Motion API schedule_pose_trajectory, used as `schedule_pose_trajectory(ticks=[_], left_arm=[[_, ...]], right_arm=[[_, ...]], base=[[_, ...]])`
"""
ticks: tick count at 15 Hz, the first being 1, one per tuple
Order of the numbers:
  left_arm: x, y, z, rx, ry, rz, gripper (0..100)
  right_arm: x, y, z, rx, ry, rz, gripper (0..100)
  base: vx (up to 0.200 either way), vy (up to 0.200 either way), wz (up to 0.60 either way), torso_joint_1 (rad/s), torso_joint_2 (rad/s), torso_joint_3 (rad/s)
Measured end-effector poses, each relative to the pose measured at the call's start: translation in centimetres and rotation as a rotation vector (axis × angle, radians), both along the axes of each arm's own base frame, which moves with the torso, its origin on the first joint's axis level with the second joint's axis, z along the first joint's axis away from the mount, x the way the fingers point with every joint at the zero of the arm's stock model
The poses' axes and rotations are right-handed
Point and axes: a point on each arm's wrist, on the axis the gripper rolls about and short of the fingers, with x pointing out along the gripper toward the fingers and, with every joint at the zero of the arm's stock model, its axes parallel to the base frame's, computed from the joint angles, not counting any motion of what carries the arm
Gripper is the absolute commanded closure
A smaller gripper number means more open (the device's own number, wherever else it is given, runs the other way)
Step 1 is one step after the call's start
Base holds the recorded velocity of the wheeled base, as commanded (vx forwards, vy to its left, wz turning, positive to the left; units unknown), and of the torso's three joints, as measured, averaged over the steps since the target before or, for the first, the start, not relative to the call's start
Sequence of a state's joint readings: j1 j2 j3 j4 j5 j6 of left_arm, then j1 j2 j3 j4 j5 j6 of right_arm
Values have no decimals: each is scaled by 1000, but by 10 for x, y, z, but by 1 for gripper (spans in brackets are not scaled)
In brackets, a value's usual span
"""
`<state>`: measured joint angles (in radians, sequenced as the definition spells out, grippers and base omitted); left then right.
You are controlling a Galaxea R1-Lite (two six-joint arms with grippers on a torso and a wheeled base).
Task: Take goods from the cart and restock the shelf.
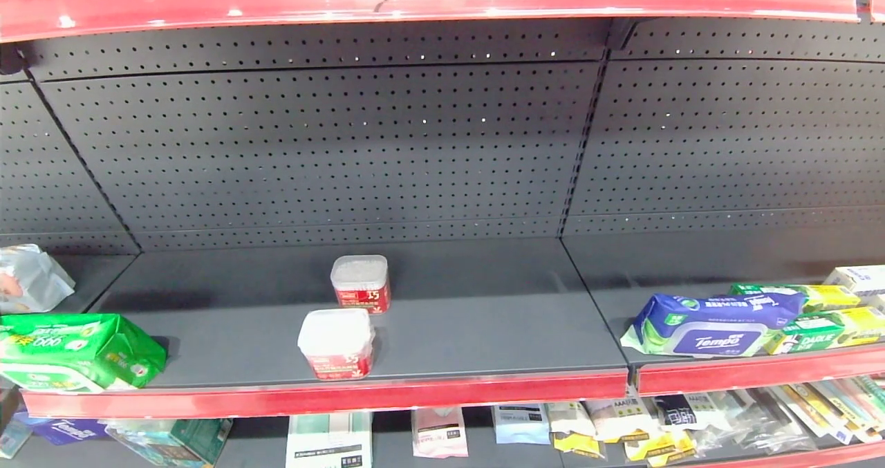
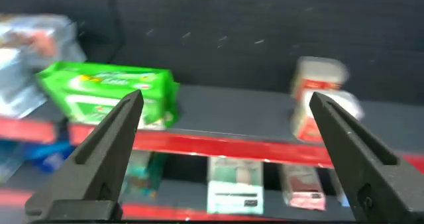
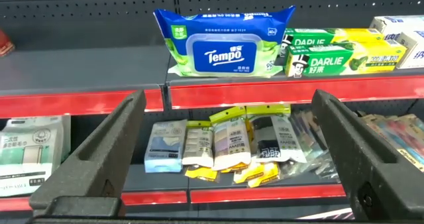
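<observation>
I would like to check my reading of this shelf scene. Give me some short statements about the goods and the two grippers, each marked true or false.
1. A front tub and a rear tub, both red-labelled, stand on the grey shelf. True.
2. The left gripper is shut on a tub. False: it is open and empty.
3. The blue wet-wipes pack lies beside the toothpaste boxes. True.
4. The green pack lies between the two tubs. False: it lies at the far left, apart from them.
5. The right gripper is open. True.
</observation>
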<state>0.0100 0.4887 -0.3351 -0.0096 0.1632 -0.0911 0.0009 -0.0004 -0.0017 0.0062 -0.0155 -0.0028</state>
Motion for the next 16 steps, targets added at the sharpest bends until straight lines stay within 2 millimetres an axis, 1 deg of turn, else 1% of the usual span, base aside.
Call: schedule_pose_trajectory(ticks=[1, 3, 5, 7, 9, 11, 14, 16], left_arm=[[17, 1, 5, -3, 71, 29, 0], [56, 2, 4, 2, 241, 65, 0], [87, 3, -4, 5, 361, 71, 0], [113, 2, -15, 7, 458, 54, 0], [130, -4, -27, 17, 532, 7, 0], [143, -9, -38, 24, 593, -17, 0], [167, -14, -50, 29, 584, -35, 0], [179, -20, -61, 35, 608, -56, 0]], right_arm=[[0, 0, 0, 0, 0, 1, 0], [0, 0, 0, 0, 0, 0, 0], [0, 0, 0, -1, 0, 0, 0], [0, 0, 0, -1, 0, 1, 0], [0, 0, 0, -1, 0, 1, 0], [0, 0, 0, -1, 0, 1, 0], [0, 0, 0, -7, 1, 2, 0], [0, 0, 0, -11, 0, 2, 0]], base=[[0, 0, 0, 0, 0, 0], [0, 0, 0, 0, 0, 0], [0, 0, 0, 0, 0, 0], [0, 0, 0, 0, 0, 0], [0, 0, 0, 0, 0, 0], [0, 0, 0, 0, 0, 0], [0, 0, 0, 0, 0, 0], [0, 0, 0, 0, 0, 0]])
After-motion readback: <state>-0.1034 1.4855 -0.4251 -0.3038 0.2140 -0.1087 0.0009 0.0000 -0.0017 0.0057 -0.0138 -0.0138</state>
